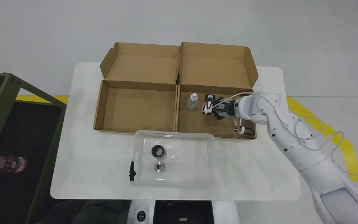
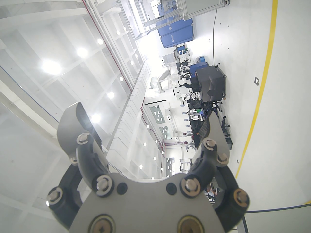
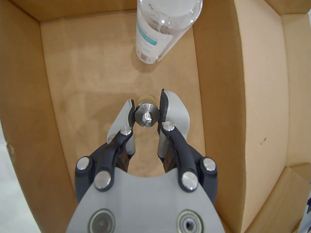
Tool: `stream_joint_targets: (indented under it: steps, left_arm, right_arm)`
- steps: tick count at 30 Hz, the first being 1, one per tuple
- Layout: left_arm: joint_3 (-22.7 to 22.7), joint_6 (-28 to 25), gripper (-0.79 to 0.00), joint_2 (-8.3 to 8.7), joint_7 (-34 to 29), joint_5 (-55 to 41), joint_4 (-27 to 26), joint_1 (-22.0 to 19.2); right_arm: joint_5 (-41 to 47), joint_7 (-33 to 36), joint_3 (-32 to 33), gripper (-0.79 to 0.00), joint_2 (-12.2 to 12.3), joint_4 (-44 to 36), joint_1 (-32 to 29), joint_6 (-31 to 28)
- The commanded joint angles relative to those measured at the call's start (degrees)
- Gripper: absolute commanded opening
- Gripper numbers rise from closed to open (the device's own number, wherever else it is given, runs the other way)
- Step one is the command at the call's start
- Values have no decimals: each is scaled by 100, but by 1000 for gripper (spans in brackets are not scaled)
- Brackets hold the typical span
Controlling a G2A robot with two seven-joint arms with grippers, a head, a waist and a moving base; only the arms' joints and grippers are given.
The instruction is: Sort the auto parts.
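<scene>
Jaws of the right arm clench a small metal part (image 3: 147, 117): a short shiny cylinder with a stud at its middle. It is inside the right cardboard box (image 1: 215, 126), near the box's left wall, just beside a clear white-capped bottle (image 3: 167, 20). Left jaws stand released, holding nothing.

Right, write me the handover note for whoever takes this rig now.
Left claw: open, holding nothing.
Right claw: shut on small silver metal cylinder, inside the right-hand brown cardboard box.
Done: clear plastic bottle with white cap stands in that box.
To do: release the cylinder; black ring and round silver metal part lie in the clear plastic tray; small black piece at its rim.
</scene>
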Motion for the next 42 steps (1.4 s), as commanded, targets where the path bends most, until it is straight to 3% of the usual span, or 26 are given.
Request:
stream_joint_targets:
  steps: [1, 9, 17, 22, 24, 26, 35, 42]
  left_arm:
    - [0, 0, 0, 0, 0, 0, 0, 0]
    - [0, 0, 0, 0, 0, 0, 0, 0]
    - [0, 0, 0, 0, 0, 0, 0, 0]
    - [0, 0, 0, 0, 0, 0, 0, 0]
    - [0, 0, 0, 0, 0, 0, 0, 0]
    - [0, 0, 0, 0, 0, 0, 0, 0]
    - [0, 0, 0, 0, 0, 0, 0, 0]
    - [0, 0, 0, 0, 0, 0, 0, 0]
  right_arm:
    - [-1, 5, -32, -557, -22, 16, 15, 25]
    - [119, -23, 31, -422, -65, -74, 40, 153]
    - [536, -4, 582, -397, 74, -604, -239, 113]
    - [774, -8, 1010, -280, 207, -1174, -640, 66]
    - [880, -10, 1160, -197, 254, -1466, -857, 117]
    - [912, 40, 1290, -6, 300, -1796, -1091, 197]
    - [1034, 67, 1672, 0, 417, -3235, -2074, 756]
    - [1098, 16, 1401, 0, 379, -3954, -2374, 968]
